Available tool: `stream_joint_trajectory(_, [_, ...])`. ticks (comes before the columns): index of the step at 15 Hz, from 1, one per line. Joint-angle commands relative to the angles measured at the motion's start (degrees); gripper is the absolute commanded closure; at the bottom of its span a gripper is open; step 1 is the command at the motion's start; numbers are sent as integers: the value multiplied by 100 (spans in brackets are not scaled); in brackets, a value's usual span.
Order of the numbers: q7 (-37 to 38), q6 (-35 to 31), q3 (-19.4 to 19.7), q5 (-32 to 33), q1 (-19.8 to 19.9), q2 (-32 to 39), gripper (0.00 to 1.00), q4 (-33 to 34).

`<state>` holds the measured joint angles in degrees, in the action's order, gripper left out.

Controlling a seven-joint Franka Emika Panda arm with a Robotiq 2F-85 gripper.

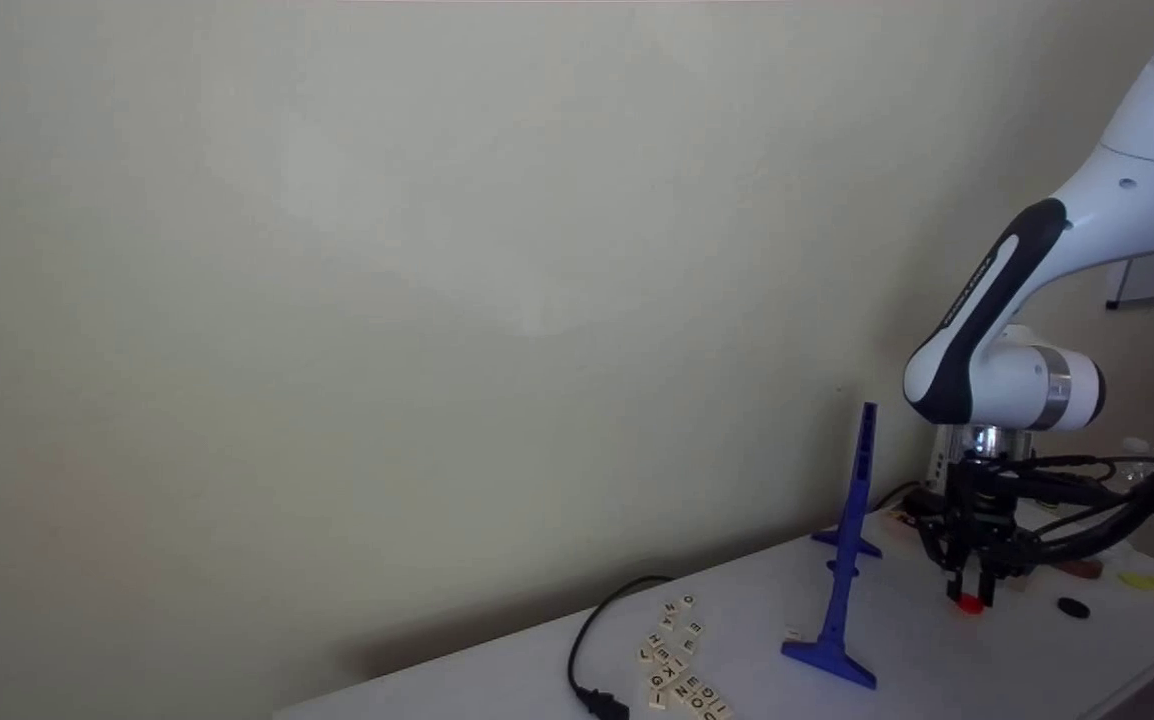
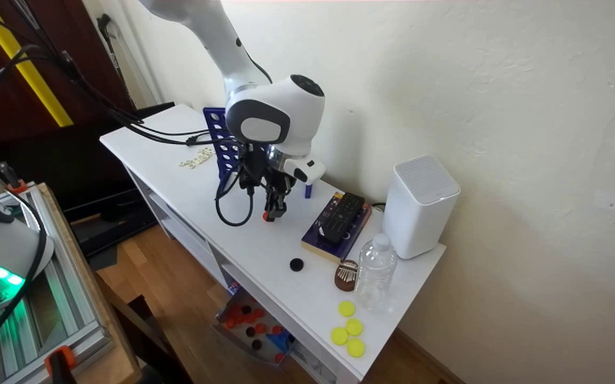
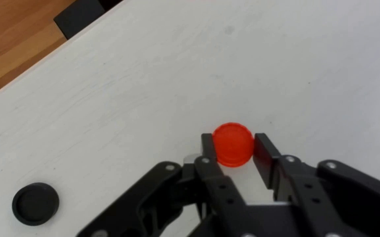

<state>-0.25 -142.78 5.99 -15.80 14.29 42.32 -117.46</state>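
- One red disc point(image 3: 232, 144) sits between the fingers point(image 3: 208, 144) of the claw point(image 3: 233, 141); both appear to press on its opposite edges, so the claw reads as narrowed onto it, holding it.
- As for progress, the grasp looks made, while letting go is not yet done. Whether the red disc rests on the table point(image 2: 265, 253) or hangs just above cannot be told; in both exterior views it appears low, close to the surface.
- A lone black disc point(image 3: 35, 204) lies flat on the table, apart from the claw and untouched.
- Only the wrist view shows the red disc's round face and how the fingers meet it; both exterior views give just a small patch of red at the tips.
- In an exterior view a blue frame point(image 1: 839, 610) stands nearly edge-on, and letters can be made out on the tiles point(image 1: 669, 672); the wrist view has neither.
- In an exterior view a see-through bin point(image 2: 241, 345) with loose discs point(image 2: 260, 328) sits below the tabletop, and a thumb piano point(image 2: 344, 284) lies beside a bottle point(image 2: 375, 272); the wrist view misses these too.
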Motion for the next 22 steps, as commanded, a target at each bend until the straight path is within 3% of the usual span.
stream_joint_trajectory(1, [-124,-564,41,217,-108,-780,91,-910])
stream_joint_trajectory(12, [-380,-2145,71,764,-195,-2560,91,-2582])
stream_joint_trajectory(22, [-1126,-2628,-181,701,-153,-3759,91,-3245])
